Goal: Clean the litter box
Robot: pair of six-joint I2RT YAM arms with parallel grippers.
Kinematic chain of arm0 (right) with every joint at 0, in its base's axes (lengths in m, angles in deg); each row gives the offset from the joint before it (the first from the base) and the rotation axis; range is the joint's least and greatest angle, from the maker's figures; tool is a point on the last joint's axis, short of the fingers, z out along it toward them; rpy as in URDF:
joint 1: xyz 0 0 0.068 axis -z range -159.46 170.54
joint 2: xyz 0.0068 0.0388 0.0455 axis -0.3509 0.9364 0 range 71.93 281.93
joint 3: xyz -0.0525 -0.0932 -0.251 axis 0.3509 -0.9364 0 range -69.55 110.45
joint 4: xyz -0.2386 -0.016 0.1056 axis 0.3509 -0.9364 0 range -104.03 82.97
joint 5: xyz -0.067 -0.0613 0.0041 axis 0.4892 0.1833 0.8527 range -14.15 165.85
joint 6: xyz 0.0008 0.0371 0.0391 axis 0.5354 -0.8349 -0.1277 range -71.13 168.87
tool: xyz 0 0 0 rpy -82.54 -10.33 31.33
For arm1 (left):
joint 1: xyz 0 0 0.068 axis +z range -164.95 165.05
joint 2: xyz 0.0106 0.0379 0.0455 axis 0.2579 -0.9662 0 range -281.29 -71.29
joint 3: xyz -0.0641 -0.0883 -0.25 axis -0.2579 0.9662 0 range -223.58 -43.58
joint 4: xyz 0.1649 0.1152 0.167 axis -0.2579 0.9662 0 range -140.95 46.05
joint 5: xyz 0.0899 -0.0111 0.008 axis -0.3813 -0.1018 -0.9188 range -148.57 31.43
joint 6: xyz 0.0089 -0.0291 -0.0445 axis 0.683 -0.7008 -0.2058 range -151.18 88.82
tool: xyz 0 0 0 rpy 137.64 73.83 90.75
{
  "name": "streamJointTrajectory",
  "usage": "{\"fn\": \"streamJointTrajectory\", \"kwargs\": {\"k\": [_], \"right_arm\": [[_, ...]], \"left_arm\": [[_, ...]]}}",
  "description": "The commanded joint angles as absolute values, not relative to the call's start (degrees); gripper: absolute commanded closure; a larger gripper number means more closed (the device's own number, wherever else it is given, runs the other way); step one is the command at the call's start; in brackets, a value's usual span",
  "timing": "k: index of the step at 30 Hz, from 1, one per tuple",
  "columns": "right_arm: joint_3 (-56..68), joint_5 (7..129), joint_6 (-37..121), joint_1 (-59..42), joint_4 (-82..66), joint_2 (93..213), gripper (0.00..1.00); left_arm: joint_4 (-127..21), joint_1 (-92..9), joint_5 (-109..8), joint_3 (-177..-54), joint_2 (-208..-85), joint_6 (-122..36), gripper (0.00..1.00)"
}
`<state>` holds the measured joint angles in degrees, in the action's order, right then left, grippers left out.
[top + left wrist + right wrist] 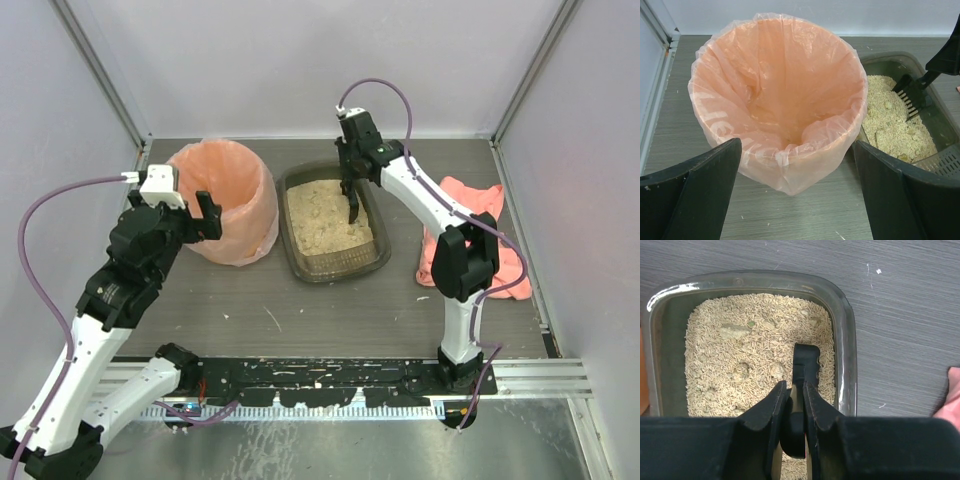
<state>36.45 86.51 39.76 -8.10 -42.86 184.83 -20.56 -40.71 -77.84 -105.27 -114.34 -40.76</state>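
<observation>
Olive-brown litter box (pixel 380 252) on far half of table (pixel 300 315), about middle, beige litter with few clumps inside. Round bin (pixel 245 240) with peach-pink bag just left of box. Over box, right jaws pinched tight on handle of black slotted scoop (pixel 355 208), tines down in litter near right wall. Over by bin, left jaws spread wide, holding nothing, hovering at bin's near side. Pink cloth (pixel 505 262) lies right of box, partly behind right arm (pixel 430 205).
</observation>
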Motion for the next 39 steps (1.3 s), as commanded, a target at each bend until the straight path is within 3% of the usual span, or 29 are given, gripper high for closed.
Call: {"fn": "streamJointTrajectory", "kwargs": {"k": [1,14,39], "right_arm": [[33.63,73.93,33.77,-7.27,-36.03,182.7,0.99],[20.64,59.73,28.01,0.48,-27.24,177.75,0.99],[-0.91,59.98,9.89,3.58,-5.77,173.18,0.99]], "left_arm": [[-22.77,-40.36,-76.84,-105.97,-114.78,-41.02,0.04],[-22.39,-40.35,-75.45,-106.28,-115.75,-41.66,0.07],[-21.52,-40.17,-75.61,-106.8,-116.99,-41.94,0.09]]}}
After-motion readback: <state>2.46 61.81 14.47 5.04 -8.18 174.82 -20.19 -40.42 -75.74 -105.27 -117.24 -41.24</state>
